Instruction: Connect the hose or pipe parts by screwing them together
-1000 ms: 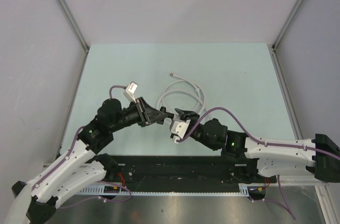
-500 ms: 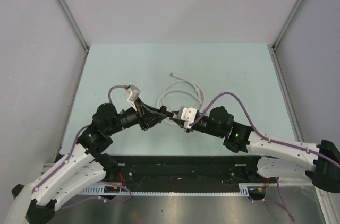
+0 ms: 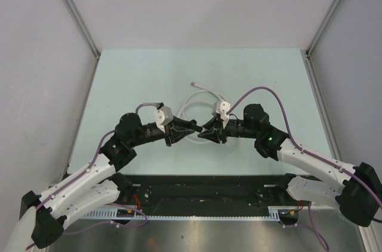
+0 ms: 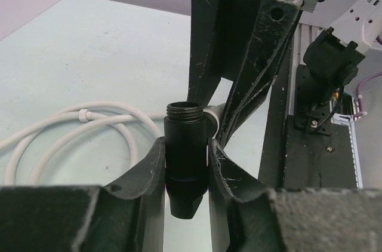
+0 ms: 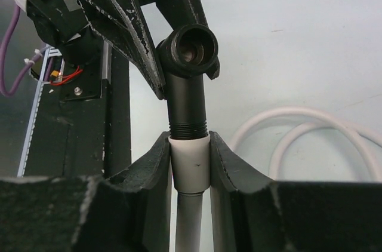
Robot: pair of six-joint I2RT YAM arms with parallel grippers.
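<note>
You have the left tool [image 4: 185,146] clamped on the black fitting [image 4: 185,168], fingers tight on both sides. Its threaded open end points up in the left wrist view. Your right tool [image 5: 190,140] is clamped on the white collar [image 5: 190,165] at the hose end. The collar's top touches the threaded end of the fitting's other branch and sits in line with it; can't tell if any thread is engaged. The fitting looks elbow-shaped, with one round port facing your right wrist camera. In the top view your two tools meet tip to tip over the near middle of the tabletop [image 3: 131,79], wrists angled inward. Just beyond them the hose [image 5: 292,112] lies in loose white loops on the tabletop. Farther out, the hose's loose end [image 3: 193,84] with its small fitting lies flat, apart from both tools.
</note>
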